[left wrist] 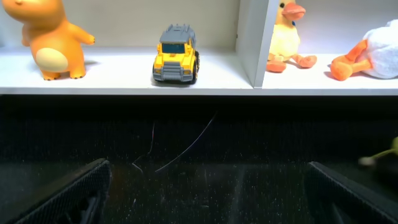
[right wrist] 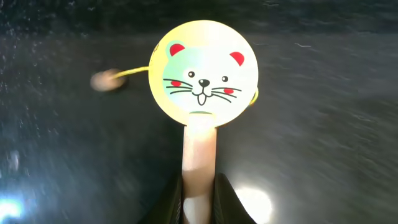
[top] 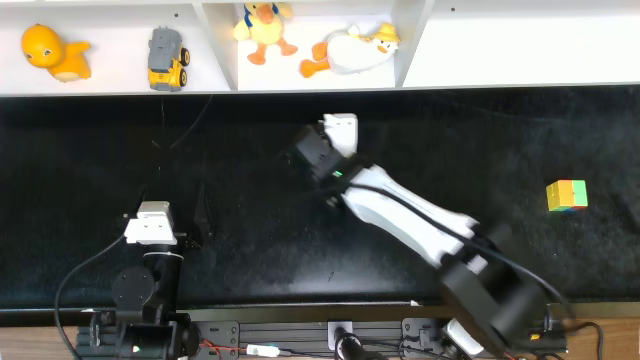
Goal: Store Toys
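from above: a white shelf (top: 420,45) runs along the far edge of the black mat (top: 250,250). its left bay holds an orange toy (top: 55,52) and a yellow truck (top: 167,58). the next bay holds a plush duck (top: 264,30) sitting up and a white plush bird (top: 352,50) on its side. the right arm (top: 410,215) reaches from its corner across to the middle of the mat, its tip short of the shelf. the left arm (top: 150,228) sits low near its base. a coloured cube (top: 566,195) lies alone on the mat, far to the right.

left wrist view: the left gripper (left wrist: 205,205) has its 2 fingers (left wrist: 74,193) spread wide apart with nothing between them, just mat. it faces the shelf, with the truck straight ahead, the orange toy and the 2 plush birds to either side. a blurred yellowish bit shows at the edge; i cannot tell what it is.

right wrist view: the right gripper (right wrist: 199,196) is clamped on the pale handle of a cat rattle (right wrist: 204,78), a round disc with a cat face, out in front of the fingers over the mat. a bead (right wrist: 106,81) hangs off it on a yellow string.
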